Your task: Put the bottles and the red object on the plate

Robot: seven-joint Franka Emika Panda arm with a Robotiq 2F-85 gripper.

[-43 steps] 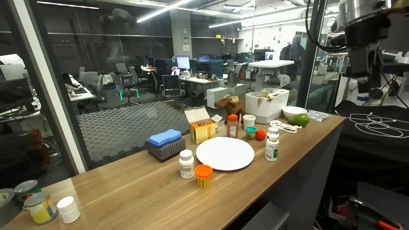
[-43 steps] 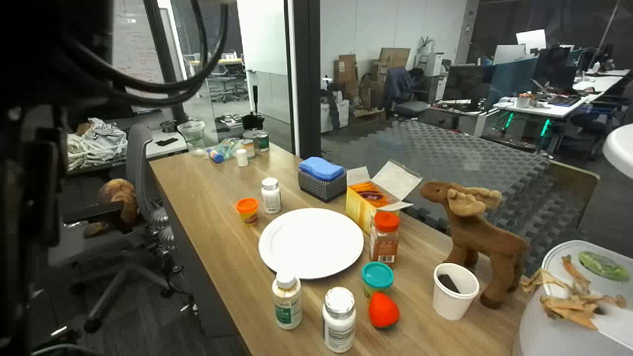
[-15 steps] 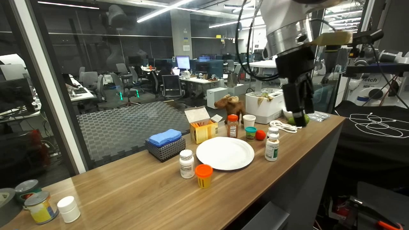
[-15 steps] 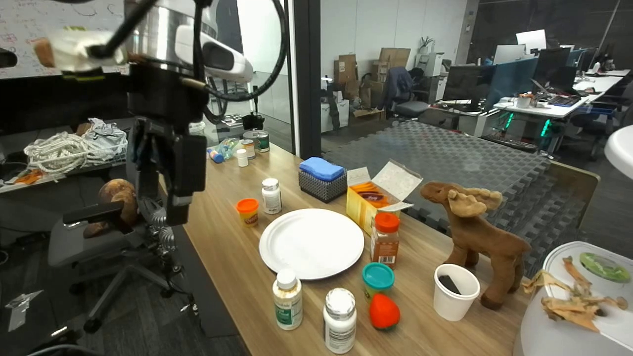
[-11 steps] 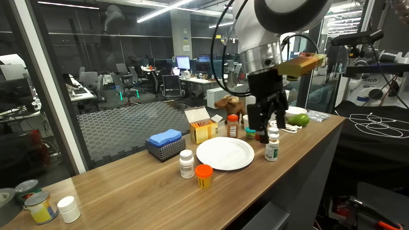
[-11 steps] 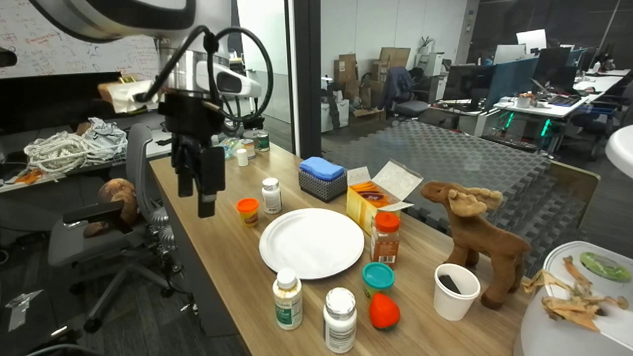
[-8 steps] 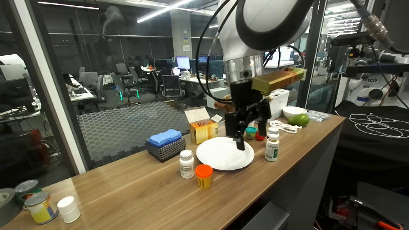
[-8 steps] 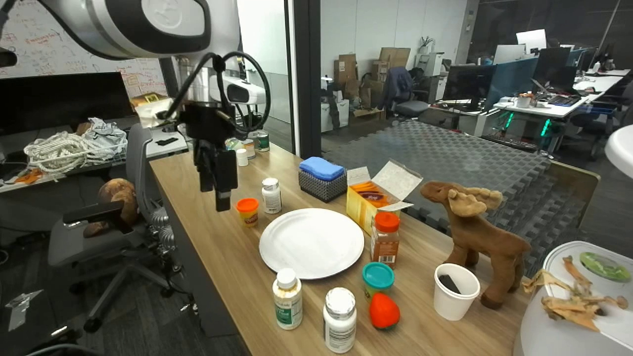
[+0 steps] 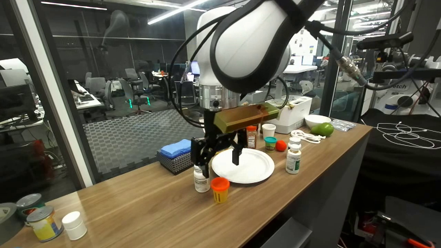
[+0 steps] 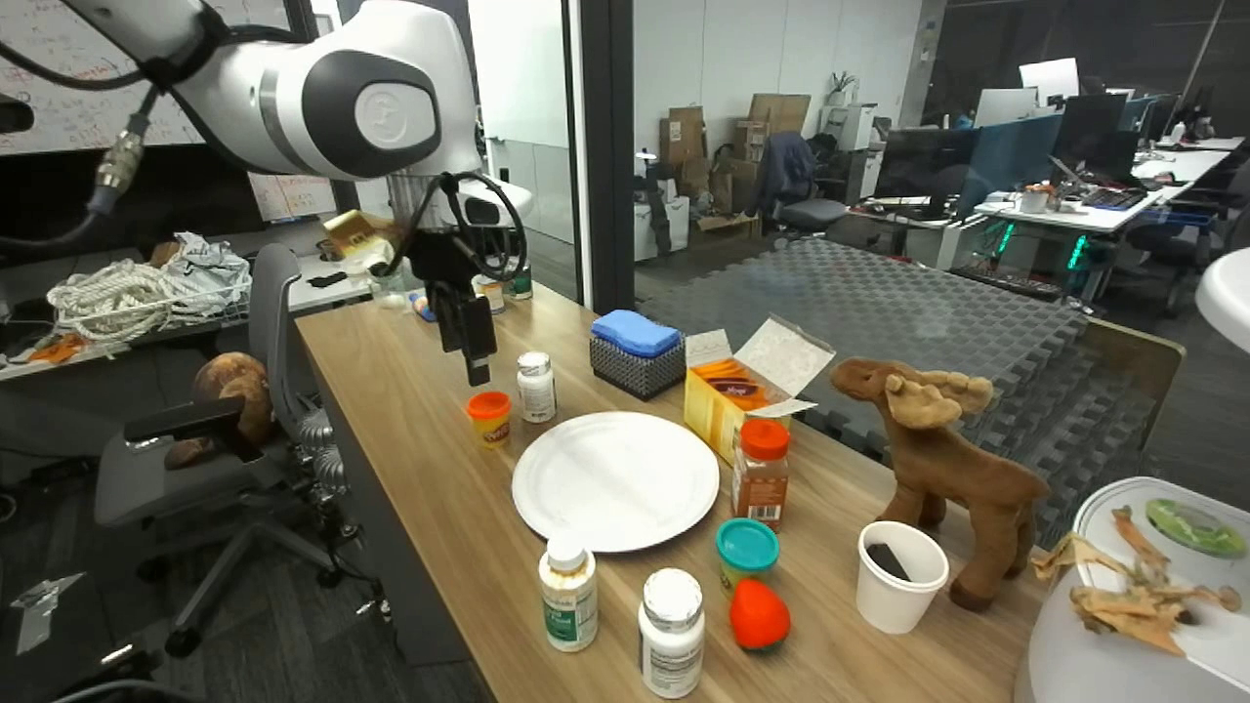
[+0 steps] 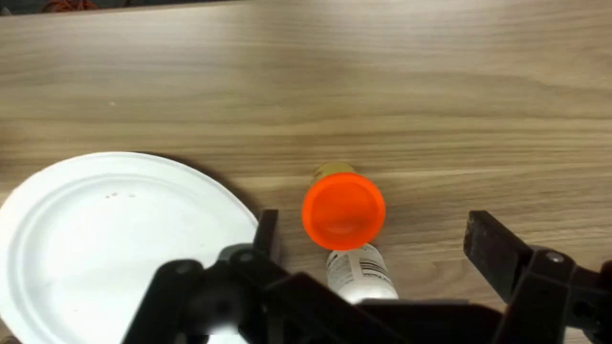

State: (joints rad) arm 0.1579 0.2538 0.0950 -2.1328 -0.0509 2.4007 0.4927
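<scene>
Wood table [image 9: 144, 210]: orange tub [image 11: 343, 211] and bottle [image 10: 536, 391] stand just beside plate [image 10: 615, 478], two more bottles [image 10: 567, 610] across it. Claw [image 9: 221, 168] spread wide, empty, above tub. Tub and bottle crowd together: coming down off-center would likely knock bottle over.

Strip light [image 9: 177, 12] bright; tabletop [image 11: 191, 52] sheen pale; wrist view soft.
</scene>
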